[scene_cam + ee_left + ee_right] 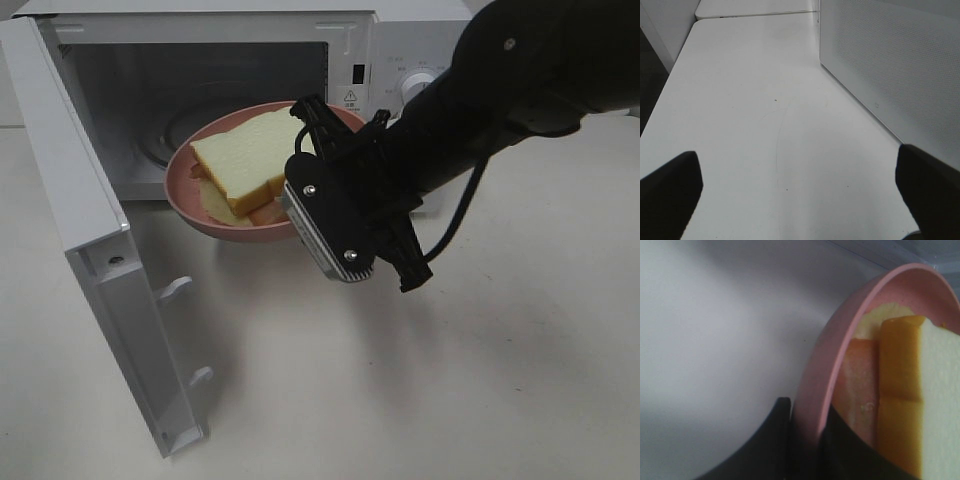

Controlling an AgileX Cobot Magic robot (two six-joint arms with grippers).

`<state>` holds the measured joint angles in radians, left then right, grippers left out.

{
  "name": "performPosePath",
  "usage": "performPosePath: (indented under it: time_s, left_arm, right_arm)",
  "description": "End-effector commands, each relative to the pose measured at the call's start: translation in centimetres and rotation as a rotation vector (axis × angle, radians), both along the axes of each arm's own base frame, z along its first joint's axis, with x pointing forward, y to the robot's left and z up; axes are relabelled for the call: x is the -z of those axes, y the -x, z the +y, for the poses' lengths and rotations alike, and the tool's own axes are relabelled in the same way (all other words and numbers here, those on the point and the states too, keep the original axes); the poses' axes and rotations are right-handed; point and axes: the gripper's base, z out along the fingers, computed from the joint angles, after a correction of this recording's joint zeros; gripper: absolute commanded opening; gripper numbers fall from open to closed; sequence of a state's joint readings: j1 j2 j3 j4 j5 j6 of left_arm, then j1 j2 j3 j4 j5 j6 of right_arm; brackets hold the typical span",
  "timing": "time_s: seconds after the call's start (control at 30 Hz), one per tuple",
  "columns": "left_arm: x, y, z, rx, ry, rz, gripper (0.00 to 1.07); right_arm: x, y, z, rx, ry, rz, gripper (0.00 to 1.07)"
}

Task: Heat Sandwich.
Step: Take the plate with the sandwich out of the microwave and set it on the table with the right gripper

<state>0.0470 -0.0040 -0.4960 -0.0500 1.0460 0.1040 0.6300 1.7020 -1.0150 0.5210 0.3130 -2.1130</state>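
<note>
- The right tool (pixel 807 437) pinches the rim of the pink plate (pixel 185 195), one finger outside and one inside; the left tool (pixel 800 192) stands spread over bare desk (pixel 765 115), holding nothing.
- The sandwich (pixel 245 160) lies on the plate, held in the air at the mouth of the open microwave (pixel 360 40).
- Judgement: keep the plate level while easing it inward, since a rim-only pinch lets it tip; clear the door (pixel 90 250) and set it down on the cavity floor before letting go.
- Only the right wrist view shows the pinch; the high view hides it behind the arm.
- Only the left wrist view shows the left tool.
</note>
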Motion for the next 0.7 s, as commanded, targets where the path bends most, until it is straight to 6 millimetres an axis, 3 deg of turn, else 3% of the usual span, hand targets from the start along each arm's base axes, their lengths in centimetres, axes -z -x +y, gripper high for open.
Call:
performPosePath:
  time_s: [0.03,0.7]
  left_arm:
    - [0.0,0.2,-0.1,0.001,0.005,-0.023,0.98]
    - [0.0,0.2,-0.1,0.001,0.005,-0.023,0.98]
  right_arm:
    - [-0.9,1.3,-0.9,0.002,-0.016,-0.021,0.0]
    - [-2.0,6.4,-5.0,0.056,-0.018,-0.014,0.0]
